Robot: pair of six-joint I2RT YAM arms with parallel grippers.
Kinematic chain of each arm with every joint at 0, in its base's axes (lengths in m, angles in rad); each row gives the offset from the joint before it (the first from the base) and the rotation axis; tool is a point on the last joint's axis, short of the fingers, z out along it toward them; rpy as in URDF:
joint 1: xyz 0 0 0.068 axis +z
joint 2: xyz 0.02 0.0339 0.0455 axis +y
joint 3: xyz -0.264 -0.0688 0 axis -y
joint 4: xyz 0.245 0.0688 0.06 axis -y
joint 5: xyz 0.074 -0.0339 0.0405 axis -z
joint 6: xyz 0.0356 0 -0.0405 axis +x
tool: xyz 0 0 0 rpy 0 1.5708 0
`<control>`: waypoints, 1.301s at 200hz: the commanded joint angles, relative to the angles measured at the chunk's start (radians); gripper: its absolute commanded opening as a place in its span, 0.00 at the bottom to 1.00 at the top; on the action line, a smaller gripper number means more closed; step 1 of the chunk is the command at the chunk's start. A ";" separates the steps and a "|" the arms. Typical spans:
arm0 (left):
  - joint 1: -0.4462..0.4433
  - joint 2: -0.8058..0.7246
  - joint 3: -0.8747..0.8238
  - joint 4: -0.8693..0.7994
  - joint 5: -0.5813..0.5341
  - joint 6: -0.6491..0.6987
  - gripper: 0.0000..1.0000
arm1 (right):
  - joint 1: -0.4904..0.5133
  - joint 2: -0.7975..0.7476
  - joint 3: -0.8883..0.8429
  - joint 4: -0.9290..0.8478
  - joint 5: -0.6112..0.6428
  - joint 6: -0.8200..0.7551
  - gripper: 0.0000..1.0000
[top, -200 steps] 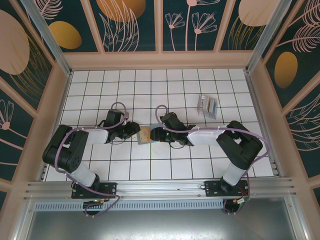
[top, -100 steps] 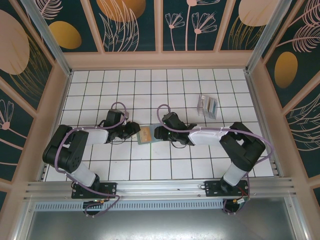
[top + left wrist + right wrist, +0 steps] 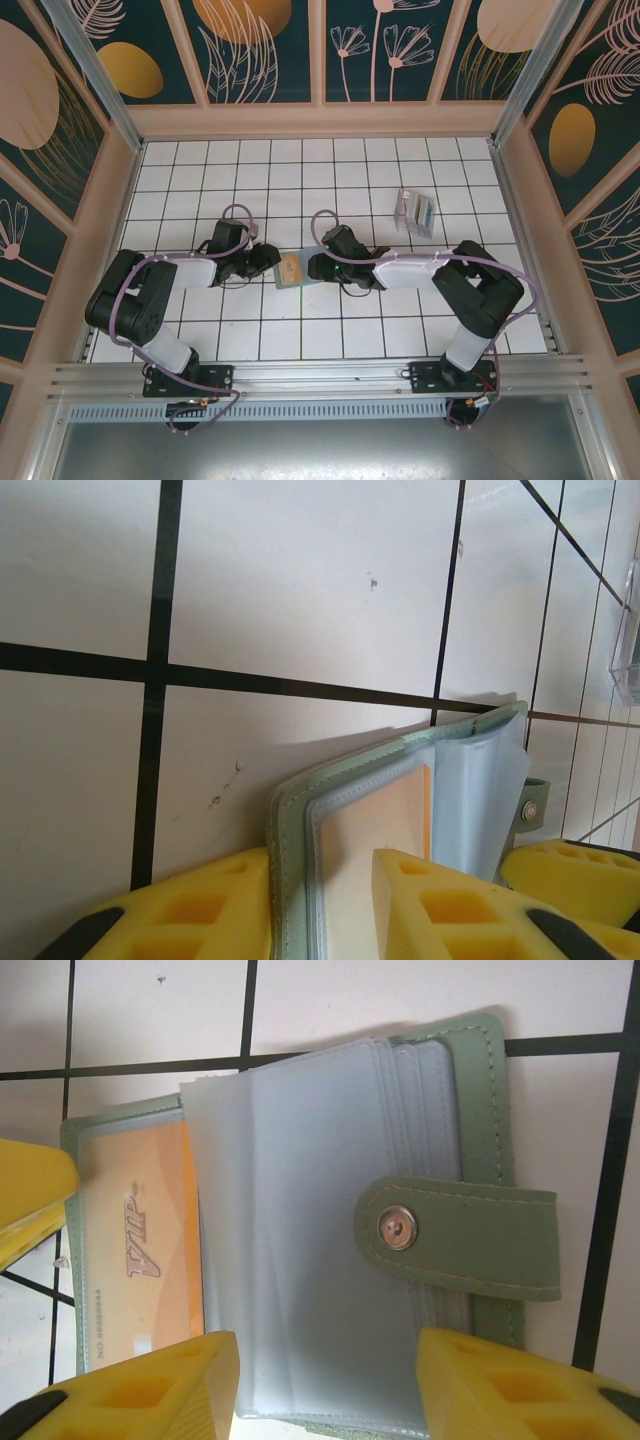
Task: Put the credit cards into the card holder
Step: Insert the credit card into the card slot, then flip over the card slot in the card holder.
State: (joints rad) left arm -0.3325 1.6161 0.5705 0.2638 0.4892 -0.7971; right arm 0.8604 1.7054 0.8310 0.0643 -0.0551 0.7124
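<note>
Left hand stays part open at card holder's edge; right hand (image 3: 325, 1380), half open and empty, barely shifted.

We see a sage-green card holder (image 3: 482, 1090) with pale blue sleeves (image 3: 300, 1210), an orange card (image 3: 150, 1210), yellow fingertips (image 3: 150, 1380), and white tiles (image 3: 150, 1010) lined black.

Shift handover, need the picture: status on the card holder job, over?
Left gripper part open at card holder edge. Right gripper open over the clear sleeves. Orange card sits in a sleeve; holder unsnapped. Clear stand far off, nothing blocking.
</note>
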 commanded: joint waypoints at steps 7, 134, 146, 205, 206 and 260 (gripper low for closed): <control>0.008 -0.004 -0.001 -0.054 -0.028 0.021 0.32 | 0.013 0.038 0.029 0.018 -0.045 -0.011 0.49; 0.008 -0.018 -0.003 -0.060 -0.033 0.022 0.33 | -0.037 0.037 -0.030 0.388 -0.375 0.053 0.48; 0.008 -0.016 -0.001 -0.060 -0.034 0.024 0.33 | -0.056 0.048 -0.047 0.450 -0.446 0.075 0.48; 0.008 -0.020 0.012 -0.082 -0.036 0.043 0.33 | -0.104 -0.047 -0.069 0.397 -0.475 0.015 0.49; 0.008 -0.020 0.012 -0.081 -0.037 0.043 0.33 | -0.104 -0.049 -0.067 0.391 -0.473 0.012 0.49; 0.007 -0.016 0.009 -0.066 -0.030 0.044 0.33 | -0.138 -0.071 -0.037 0.210 -0.359 -0.085 0.55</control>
State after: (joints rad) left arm -0.3325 1.6077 0.5762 0.2348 0.4820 -0.7746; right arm 0.7425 1.6405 0.7612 0.3809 -0.4747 0.7033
